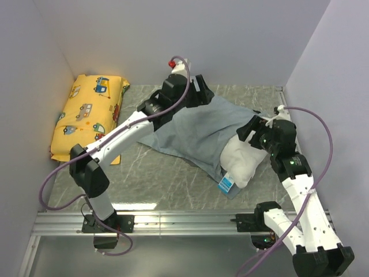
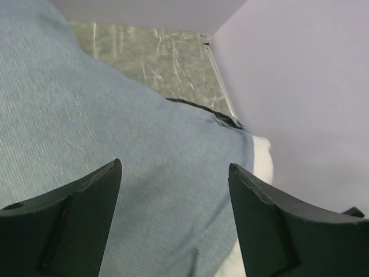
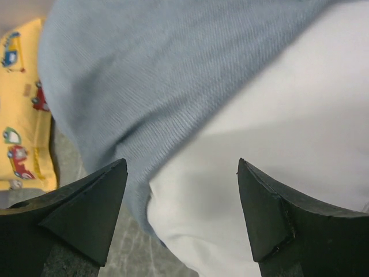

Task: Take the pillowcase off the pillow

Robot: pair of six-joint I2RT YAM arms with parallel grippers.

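your left gripper (image 2: 174, 167) hangs with jaws apart and nothing between them over the pillowcase (image 1: 196, 130), at its end farthest from the pillow (image 1: 245, 161); your right gripper (image 3: 181, 163) is spread wide just above the pillow, whose near end pokes out of the pillowcase
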